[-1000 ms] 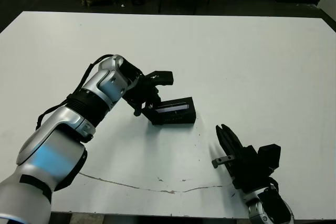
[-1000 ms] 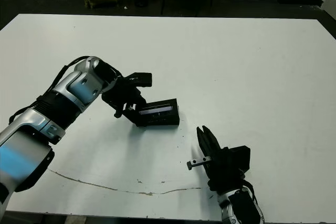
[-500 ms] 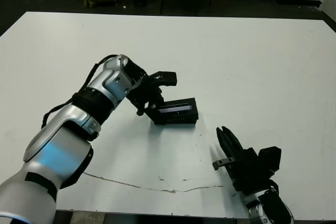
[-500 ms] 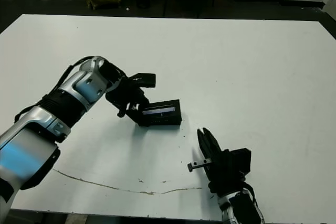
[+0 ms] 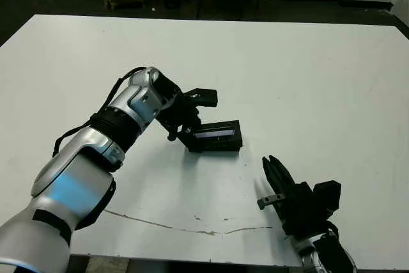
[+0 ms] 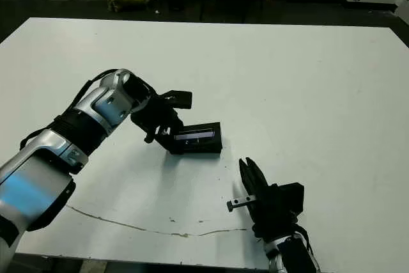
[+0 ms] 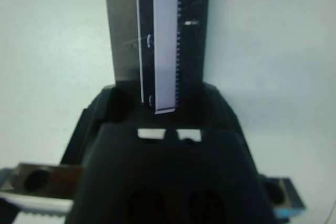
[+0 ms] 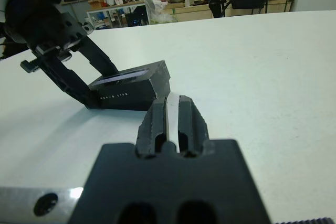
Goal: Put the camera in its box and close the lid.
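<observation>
Box [image 5: 216, 137]: it lies on the white table [image 5: 307, 81], near the middle, a little toward the front edge. It looks closed, with the lid [image 5: 217, 132] sitting on top.
Long axis of the box: it runs left to right across the table, slightly tilted, so the right end is a little farther from the robot than the left end.
Lid: glossy black top with a pale strip that follows the same long axis; in the left wrist view the strip [image 7: 167, 40] runs straight away from the gripper.
Camera: I cannot see it in any view.
Left gripper [image 5: 184, 129]: it is at the left short end of the box; the fingers grip this end, one on each side.
Right gripper [image 5: 273, 169]: it is low over the table near the front edge, well apart from the box, and points toward it. The two fingers [image 8: 157, 121] are pressed together and hold nothing.
</observation>
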Robot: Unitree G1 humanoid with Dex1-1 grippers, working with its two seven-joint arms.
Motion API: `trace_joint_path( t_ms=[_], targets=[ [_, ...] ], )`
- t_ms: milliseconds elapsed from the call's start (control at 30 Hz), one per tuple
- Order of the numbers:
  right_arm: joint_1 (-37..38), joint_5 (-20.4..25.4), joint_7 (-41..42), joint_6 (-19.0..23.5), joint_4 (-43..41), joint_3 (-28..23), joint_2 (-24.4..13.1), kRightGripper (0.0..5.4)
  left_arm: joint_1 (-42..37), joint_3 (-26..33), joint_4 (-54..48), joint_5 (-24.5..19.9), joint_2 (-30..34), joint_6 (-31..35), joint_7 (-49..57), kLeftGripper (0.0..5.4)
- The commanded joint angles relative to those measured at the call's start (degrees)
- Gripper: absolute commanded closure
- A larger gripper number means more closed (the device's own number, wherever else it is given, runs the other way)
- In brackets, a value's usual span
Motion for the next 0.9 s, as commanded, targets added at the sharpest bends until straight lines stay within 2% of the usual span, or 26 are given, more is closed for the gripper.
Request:
trace_joint_path(
  t_ms=[33,167,300,667,900],
  targets=[
    [0.93,-0.06,-0.59,1.35,-0.11,-0.02,-0.27,5.4,4.1,-1.24,-0.41,-0.34,-5.39,4.02,2.53,3.15],
    [0.89,-0.75,-1.01,1.59,-0.19,0.08,-0.21,5.4,5.11,-2.03,-3.17,0.61,-5.36,5.36,4.35,3.15],
    [1.04,-0.73,-0.93,0.52,0.21,0.11,-0.2,5.4,5.83,-1.95,-4.61,0.87,-5.67,6.67,5.78,2.67],
    [1.25,-0.76,-0.97,0.56,0.29,-0.09,-0.2,5.4,6.64,-2.61,-5.94,0.83,-5.96,7.04,7.39,0.06],
    [1.21,-0.24,-0.65,0.78,0.11,-0.15,-0.22,5.4,6.6,-2.99,-3.76,0.1,-5.33,0.62,6.0,0.02]
  ],
)
